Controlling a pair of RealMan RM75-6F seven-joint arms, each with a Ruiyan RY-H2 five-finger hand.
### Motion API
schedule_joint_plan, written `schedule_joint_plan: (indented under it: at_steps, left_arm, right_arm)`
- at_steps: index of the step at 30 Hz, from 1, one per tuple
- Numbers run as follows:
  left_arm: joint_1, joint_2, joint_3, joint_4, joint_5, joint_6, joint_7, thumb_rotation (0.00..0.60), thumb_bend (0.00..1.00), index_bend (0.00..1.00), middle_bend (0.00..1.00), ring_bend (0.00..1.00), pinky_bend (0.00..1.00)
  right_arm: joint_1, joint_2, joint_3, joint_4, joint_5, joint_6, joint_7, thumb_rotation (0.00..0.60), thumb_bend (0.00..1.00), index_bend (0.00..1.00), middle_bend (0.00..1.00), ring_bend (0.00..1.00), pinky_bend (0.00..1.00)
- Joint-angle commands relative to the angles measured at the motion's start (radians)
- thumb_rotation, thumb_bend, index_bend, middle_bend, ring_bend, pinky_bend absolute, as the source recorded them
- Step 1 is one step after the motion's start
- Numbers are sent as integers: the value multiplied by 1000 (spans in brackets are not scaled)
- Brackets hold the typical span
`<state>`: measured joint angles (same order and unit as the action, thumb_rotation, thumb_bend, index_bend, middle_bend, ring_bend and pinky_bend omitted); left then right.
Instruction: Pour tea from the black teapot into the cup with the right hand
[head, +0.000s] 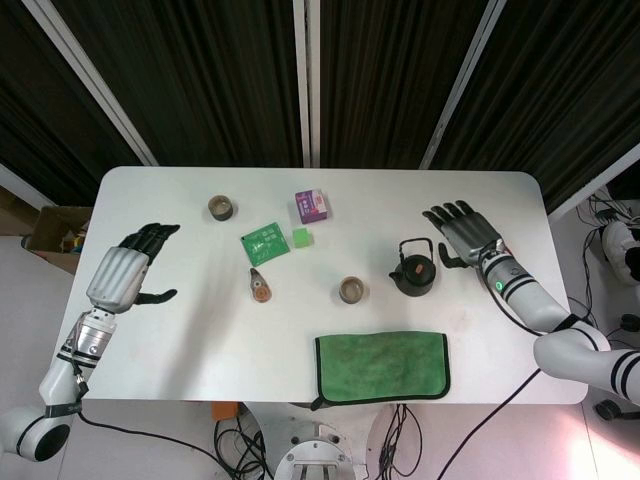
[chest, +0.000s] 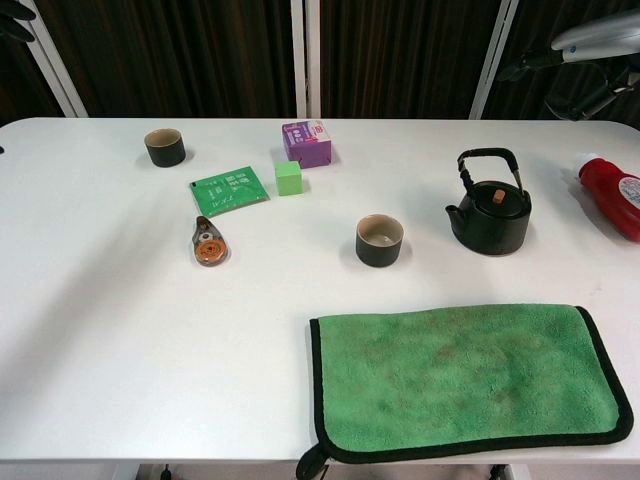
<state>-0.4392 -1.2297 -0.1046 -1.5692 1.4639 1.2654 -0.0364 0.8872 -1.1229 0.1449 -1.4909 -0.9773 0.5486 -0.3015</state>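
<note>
From the head view I have my right hand (head: 463, 232) in the right-centre of the frame, just right of the black teapot (head: 413, 269) and slightly above it, fingers spread and holding nothing; in the chest view much of it shows at the top right corner (chest: 590, 40), well above the pot. The teapot (chest: 490, 205) stands upright on the white table (head: 180, 330), handle raised, lid on with a small orange knob, spout toward the left of the frame. The cup I am to pour into sits just left of the teapot and a little lower in the head view, near but not touching it; in the chest view the cup (chest: 380, 240) shows a pale inside, and I cannot tell whether anything is in it. My left hand (head: 125, 275) is over the left edge of the table, fingers apart, empty. A green cloth with a dark border (chest: 465, 380) lies flat along the lower edge, below cup and teapot. A red bottle (chest: 612, 196) lies on its side at the right edge. In the upper middle are a purple box (chest: 306, 142), a small green cube (chest: 289, 177) and a flat green packet (chest: 228, 190), with a second dark cup (chest: 164, 147) at upper left and a small orange-and-black tape dispenser (chest: 208, 241) below the packet.
</note>
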Motion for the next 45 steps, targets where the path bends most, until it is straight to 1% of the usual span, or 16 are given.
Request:
schedule_joint_plan:
  at_steps: [1, 4, 10, 18, 22, 29, 35, 41, 45]
  left_arm:
    - [2, -1, 1, 2, 0, 1, -3, 600, 0, 106, 137, 114, 261]
    - [3, -3, 2, 5, 1, 1, -5, 600, 0, 106, 137, 114, 261]
    - [4, -6, 3, 10, 2, -2, -2, 600, 0, 106, 137, 114, 262]
    - [0, -11, 0, 23, -5, -13, -8, 600, 0, 106, 137, 114, 263]
    - [-6, -18, 0, 36, -11, -30, -19, 600, 0, 106, 136, 114, 264]
    - [-4, -21, -4, 38, -17, -25, -7, 600, 0, 111, 136, 114, 265]
    - [-4, -19, -4, 33, -18, -28, 0, 600, 0, 112, 137, 114, 265]
    - [-4, -19, -6, 30, -19, -27, 4, 600, 0, 112, 137, 114, 264]
    - [-5, -22, -4, 34, -18, -30, 2, 600, 0, 112, 137, 114, 265]
  right_arm:
    - [45, -56, -25, 57, 81, -18, -42, 393, 885, 0, 140, 0, 0]
    - [64, -92, -38, 93, 111, -20, -50, 389, 926, 0, 178, 0, 0]
    - [85, -160, -49, 161, 133, -14, -36, 384, 933, 0, 238, 0, 0]
    - [95, -209, -40, 217, 118, -49, 39, 377, 937, 0, 269, 0, 0]
    - [99, -228, -45, 239, 100, -60, 61, 359, 967, 0, 281, 0, 0]
    - [102, -236, -49, 252, 82, -81, 98, 355, 982, 0, 326, 0, 0]
    - [97, -239, -45, 259, 59, -72, 128, 344, 994, 0, 421, 0, 0]
    - [89, -224, -41, 240, 36, -65, 157, 337, 995, 0, 471, 0, 0]
    - [84, -208, -36, 223, 23, -59, 174, 335, 994, 0, 483, 1, 0]
